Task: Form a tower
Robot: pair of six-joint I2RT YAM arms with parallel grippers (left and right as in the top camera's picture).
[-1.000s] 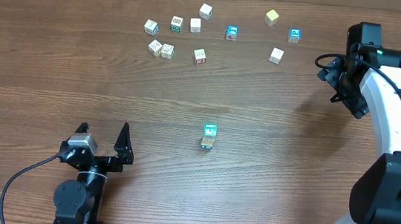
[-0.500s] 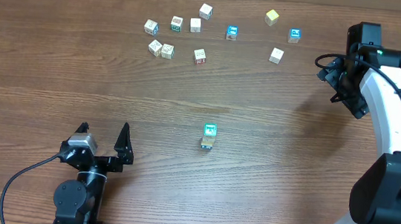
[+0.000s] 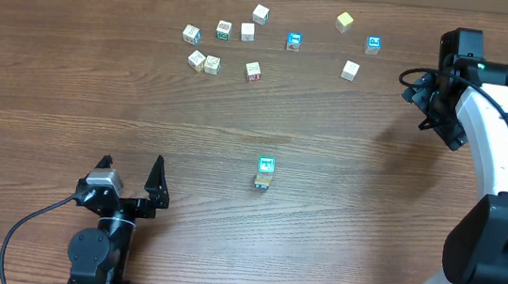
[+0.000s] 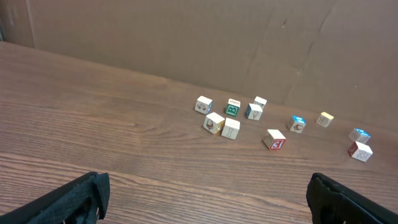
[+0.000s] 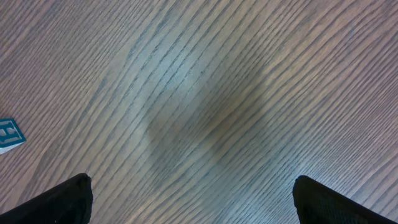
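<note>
tower (image 3: pixel 265 172) upright (cyan-green top), loose cubes (image 3: pixel 253 70) beyond

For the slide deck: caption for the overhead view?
Cube tower mid-table, loose cubes along the far side, left gripper and right gripper open and empty.

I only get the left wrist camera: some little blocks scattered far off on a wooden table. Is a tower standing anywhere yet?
Observer: Yes. The overhead view shows a small tower standing alone, much nearer the arms than those loose blocks.
Operator: What is on top of it?
Observer: A cyan-green face caps it.
Operator: And where is the other arm?
Observer: The right gripper hangs open off to the right of the blocks, with only bare table between its fingers.
</note>
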